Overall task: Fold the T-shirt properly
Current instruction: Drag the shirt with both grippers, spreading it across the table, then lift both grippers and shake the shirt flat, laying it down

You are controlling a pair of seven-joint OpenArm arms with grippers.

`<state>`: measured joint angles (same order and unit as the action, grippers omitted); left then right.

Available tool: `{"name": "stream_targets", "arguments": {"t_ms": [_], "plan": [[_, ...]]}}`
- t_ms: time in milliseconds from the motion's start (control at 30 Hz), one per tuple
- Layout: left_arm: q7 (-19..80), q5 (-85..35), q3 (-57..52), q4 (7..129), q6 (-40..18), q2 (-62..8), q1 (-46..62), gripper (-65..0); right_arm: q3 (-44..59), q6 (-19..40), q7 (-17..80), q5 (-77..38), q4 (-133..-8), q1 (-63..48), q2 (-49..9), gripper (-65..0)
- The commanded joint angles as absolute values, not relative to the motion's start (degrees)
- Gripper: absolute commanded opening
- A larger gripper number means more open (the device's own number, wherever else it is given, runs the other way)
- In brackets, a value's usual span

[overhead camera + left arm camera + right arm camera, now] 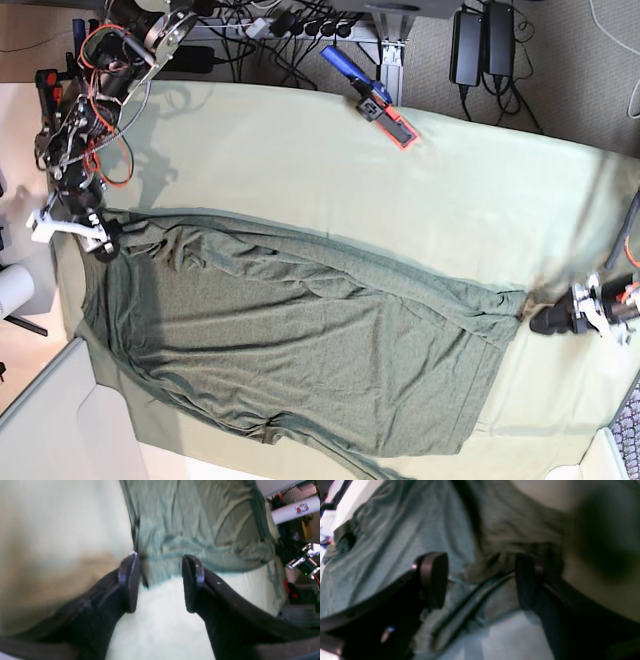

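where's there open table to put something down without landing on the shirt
The widest bare stretch of table cloth lies between the T-shirt and the blue-and-red tool at the far edge. It is crowded at the shirt's two ends, where the right gripper and left gripper sit.

Pale mint table cloth over table. Blue/red tool on far edge, 2 black power bricks on floor behind (cables too).
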<state>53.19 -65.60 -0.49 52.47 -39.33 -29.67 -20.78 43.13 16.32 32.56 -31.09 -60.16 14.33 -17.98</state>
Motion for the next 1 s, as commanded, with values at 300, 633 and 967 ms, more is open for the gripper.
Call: {"name": "stream_targets", "arguments": {"t_ms": [300,633,967], "plan": [[52.6,-68.4,-2.9,53.3,-40.0,-30.5,-19.0,-34.4,47.1,17.3,32.0,-33.6,-61.3,12.7,-19.9,-23.6],[53.0,-68.4,-3.1,53.3,-40.0,-30.5,-18.4,-34.4,47.2,17.3,32.4,-33.9,-61.3,12.7,-22.0,-23.6],[51.9,-67.4,-3.1,53.3,-40.0,-27.9,-15.1,-34.4,45.9,17.3,31.7,-34.0,-61.3,12.7,-20.9,-23.6]]}}
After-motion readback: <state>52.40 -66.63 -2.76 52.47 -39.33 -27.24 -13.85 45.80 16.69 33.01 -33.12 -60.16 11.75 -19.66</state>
